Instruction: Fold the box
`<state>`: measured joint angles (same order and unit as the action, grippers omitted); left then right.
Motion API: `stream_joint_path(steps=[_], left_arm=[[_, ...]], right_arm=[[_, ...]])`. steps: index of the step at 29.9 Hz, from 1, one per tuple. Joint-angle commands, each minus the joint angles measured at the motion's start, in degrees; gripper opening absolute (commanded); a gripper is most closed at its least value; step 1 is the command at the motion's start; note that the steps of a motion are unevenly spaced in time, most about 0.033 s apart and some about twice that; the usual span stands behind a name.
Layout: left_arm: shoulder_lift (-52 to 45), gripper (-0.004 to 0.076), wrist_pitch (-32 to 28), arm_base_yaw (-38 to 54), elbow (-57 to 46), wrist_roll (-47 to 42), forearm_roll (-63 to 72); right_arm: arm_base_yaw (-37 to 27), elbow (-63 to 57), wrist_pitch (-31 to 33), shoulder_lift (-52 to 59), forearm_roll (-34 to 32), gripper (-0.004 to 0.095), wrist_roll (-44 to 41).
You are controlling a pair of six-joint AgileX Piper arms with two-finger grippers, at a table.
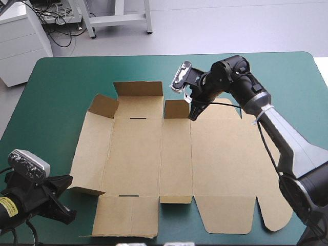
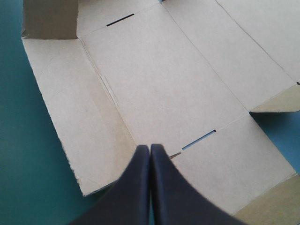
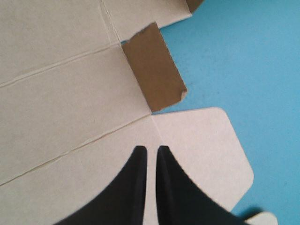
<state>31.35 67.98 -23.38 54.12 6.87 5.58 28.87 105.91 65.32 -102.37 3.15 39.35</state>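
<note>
The box (image 1: 143, 154) lay lengthwise across the surface (image 1: 61, 82); right jaws, clenched empty, hovered over its far edge; left jaws, clenched, off its near-left corner.

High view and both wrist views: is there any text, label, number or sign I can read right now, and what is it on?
No text can be read in any view.
box: plain brown board, no print showing in any of the three views.
yellow label on the left arm, high view only: too small to read.
</note>
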Motion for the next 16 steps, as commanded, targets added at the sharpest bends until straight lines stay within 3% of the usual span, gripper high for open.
stream_joint_path(steps=[1, 4, 16], left_arm=[[0.4, -0.0032, -4.6, -0.2, 1.7, 0.3, 0.1], [0.4, -0.0032, -4.9, -0.2, 1.7, 0.7, -0.6], [0.5, -0.0032, -5.7, -0.2, 1.7, -4.3, -3.6]], right_arm=[[-0.3, 2.0, 2.9, 5.1, -3.1, -0.0018, -6.9], [-0.3, 2.0, 6.1, 7.5, -3.5, -0.0018, -11.2], [-0.3, -2.5, 6.1, 21.7, -10.4, -0.0018, -25.3]])
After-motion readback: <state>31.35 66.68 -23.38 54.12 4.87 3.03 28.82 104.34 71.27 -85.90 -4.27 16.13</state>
